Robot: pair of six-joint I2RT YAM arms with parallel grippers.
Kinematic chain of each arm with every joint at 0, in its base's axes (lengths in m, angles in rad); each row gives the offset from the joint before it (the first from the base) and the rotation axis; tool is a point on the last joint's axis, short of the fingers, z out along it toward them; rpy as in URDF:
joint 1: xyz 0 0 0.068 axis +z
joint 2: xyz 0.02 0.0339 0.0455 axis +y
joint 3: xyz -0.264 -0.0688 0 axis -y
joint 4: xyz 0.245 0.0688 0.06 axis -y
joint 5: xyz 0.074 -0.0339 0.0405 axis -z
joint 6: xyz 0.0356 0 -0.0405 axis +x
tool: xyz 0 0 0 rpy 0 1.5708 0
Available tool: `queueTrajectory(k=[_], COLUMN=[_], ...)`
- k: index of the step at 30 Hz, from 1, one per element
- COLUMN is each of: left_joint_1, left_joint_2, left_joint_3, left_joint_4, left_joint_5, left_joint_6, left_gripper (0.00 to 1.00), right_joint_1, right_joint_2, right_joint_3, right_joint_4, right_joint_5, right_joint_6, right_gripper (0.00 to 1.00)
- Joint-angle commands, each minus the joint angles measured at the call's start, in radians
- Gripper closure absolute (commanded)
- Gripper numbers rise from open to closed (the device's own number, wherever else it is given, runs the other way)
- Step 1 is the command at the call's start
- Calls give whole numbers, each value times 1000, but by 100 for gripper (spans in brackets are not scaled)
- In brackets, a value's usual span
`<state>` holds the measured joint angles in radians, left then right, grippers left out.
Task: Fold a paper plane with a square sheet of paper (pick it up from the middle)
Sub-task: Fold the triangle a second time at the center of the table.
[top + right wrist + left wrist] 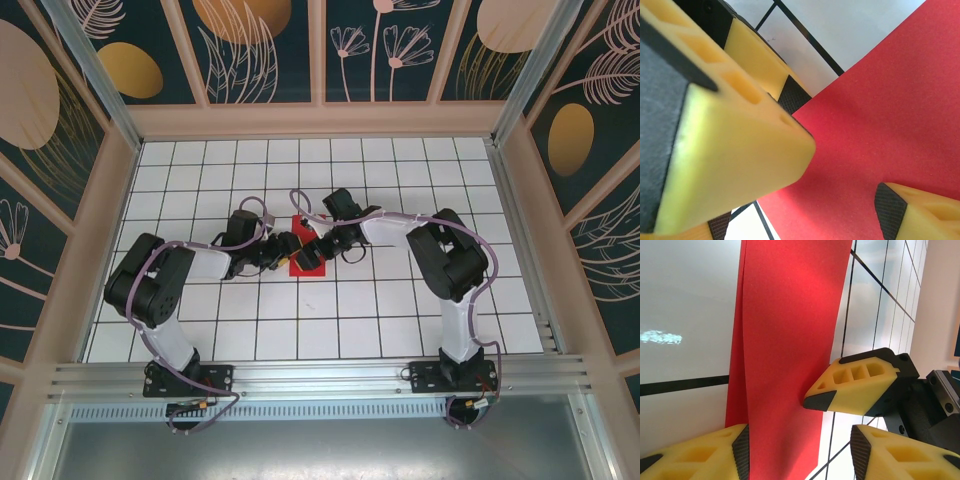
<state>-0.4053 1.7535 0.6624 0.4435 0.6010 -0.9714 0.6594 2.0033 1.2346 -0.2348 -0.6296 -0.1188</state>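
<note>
Here the folded red paper [790, 340] is straddled by the left gripper [800, 452] and right gripper [845, 172], fingers spread, probably for creasing.

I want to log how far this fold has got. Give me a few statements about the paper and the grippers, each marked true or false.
1. The red paper lies on the white gridded table. True.
2. The paper is a flat, unfolded square. False: it is a narrow strip, with a second layer showing along one long edge.
3. The left gripper is shut on the paper. False: its jaws stand apart, straddling the strip.
4. The right gripper is open, over the paper. True.
</note>
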Motion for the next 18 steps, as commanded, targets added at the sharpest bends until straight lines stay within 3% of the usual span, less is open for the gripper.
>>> queueTrajectory(k=[1, 9, 18], left_joint_1=[-3, -3, -3], left_joint_2=[13, 26, 44], left_joint_3=[17, 17, 27], left_joint_4=[-1, -22, -71], left_joint_5=[-14, -36, -65], left_joint_6=[7, 20, 54], left_gripper=[46, 63, 82], right_joint_1=[-18, -35, -38], right_joint_2=[-21, -71, -86], right_joint_3=[-18, -32, -12], right_joint_4=[-46, 25, 92], right_joint_5=[16, -20, -16], right_joint_6=[-18, 23, 107], right_gripper=[21, 28, 43])
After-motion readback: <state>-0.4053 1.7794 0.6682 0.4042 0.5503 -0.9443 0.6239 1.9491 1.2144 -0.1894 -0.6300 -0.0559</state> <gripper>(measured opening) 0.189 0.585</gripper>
